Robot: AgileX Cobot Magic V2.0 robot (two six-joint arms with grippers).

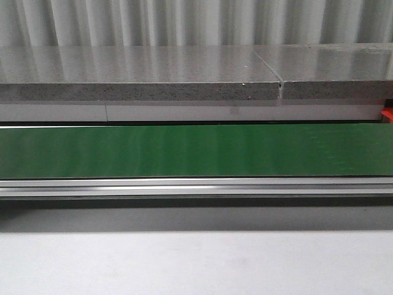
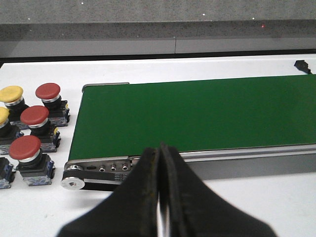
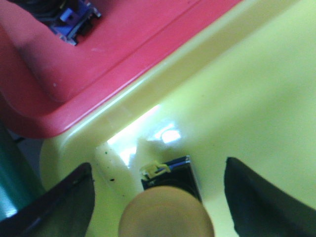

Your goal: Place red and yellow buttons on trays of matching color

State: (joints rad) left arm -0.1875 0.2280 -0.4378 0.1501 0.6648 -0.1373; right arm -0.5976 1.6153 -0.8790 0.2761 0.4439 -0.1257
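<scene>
Between the right fingers: a yellow button (image 3: pixel 166 212) sits with its rounded cap closest to the lens, black body just behind it.
Right gripper (image 3: pixel 160 200): spread wide — one dark finger (image 3: pixel 64 207) well to one side of the button, the other off to the opposite side, neither touching the cap.
Yellow tray (image 3: pixel 247 98): the button is inside it, tucked near a glossy inner corner of the wall.
Red tray (image 3: pixel 113 44): right against the yellow tray's rim, and beyond that rim a blue-and-black button base (image 3: pixel 74 22) lies in it; its cap colour cannot be told.
Left gripper (image 2: pixel 160 187): pressed closed, the two black fingers meeting in a thin seam with nothing between them.
Conveyor belt (image 2: pixel 197 113): green, just beyond the left fingertips, its roller end and metal frame nearest.
Waiting buttons: off the belt's end on the white table (image 2: pixel 44 207) — a red button (image 2: pixel 25 148) nearest, then another red button (image 2: pixel 34 116), a third red button (image 2: pixel 48 91) further back, and a yellow-capped button (image 2: pixel 11 94) beside it; all well apart from the left gripper.
Front view: only the green belt (image 1: pixel 196 150), no arm in sight.
Far side: a grey speckled ledge (image 1: pixel 135 74) beyond the belt.
</scene>
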